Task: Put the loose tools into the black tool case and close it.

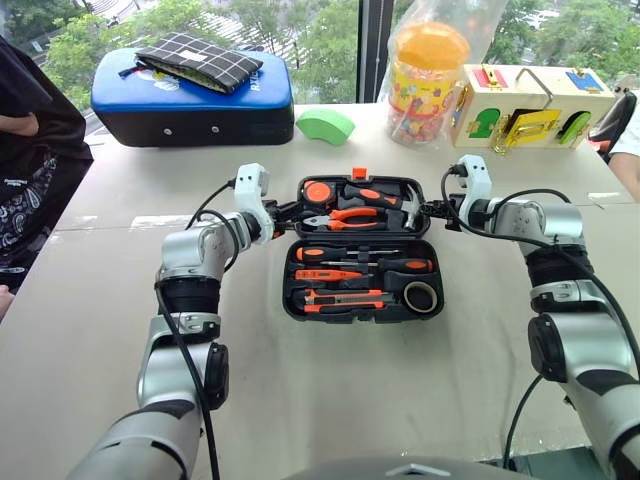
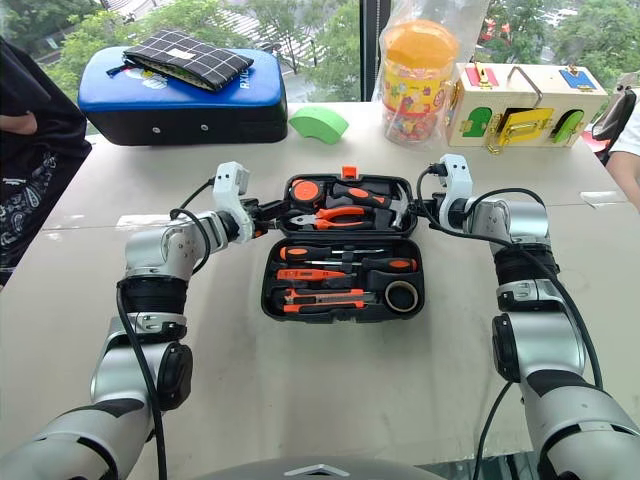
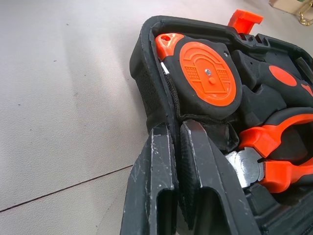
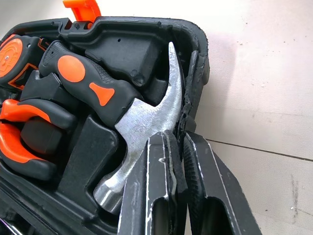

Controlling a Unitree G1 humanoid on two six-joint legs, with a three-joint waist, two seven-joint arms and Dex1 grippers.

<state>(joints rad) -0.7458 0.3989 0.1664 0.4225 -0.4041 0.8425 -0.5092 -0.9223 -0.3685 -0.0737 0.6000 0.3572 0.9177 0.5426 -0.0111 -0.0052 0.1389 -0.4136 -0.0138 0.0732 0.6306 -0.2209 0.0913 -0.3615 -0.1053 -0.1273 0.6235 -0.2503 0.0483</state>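
Observation:
The black tool case (image 1: 296, 310) lies open in the middle of the table, its orange latch (image 1: 359, 173) at the far edge. The near half holds screwdrivers (image 1: 345, 255) with orange-and-black handles, thin orange flat tools (image 1: 345, 298) and a dark ring of tape (image 1: 420, 296). In the far half sit the pliers (image 1: 345, 218), the hammer (image 4: 146, 117) and the round tape measure (image 3: 208, 73). My left gripper (image 3: 177, 132) is shut on the far half's left rim. On that half's right rim, beside the hammer head, my right gripper (image 4: 182, 142) is shut.
A blue-topped padded case (image 1: 190, 100) with a chequered pouch (image 1: 200, 60) stands far left. A green block (image 1: 325, 125), an orange-lidded jar (image 1: 428, 70) and a wooden latch box (image 1: 530, 105) line the far edge. People sit at both sides (image 1: 30, 170).

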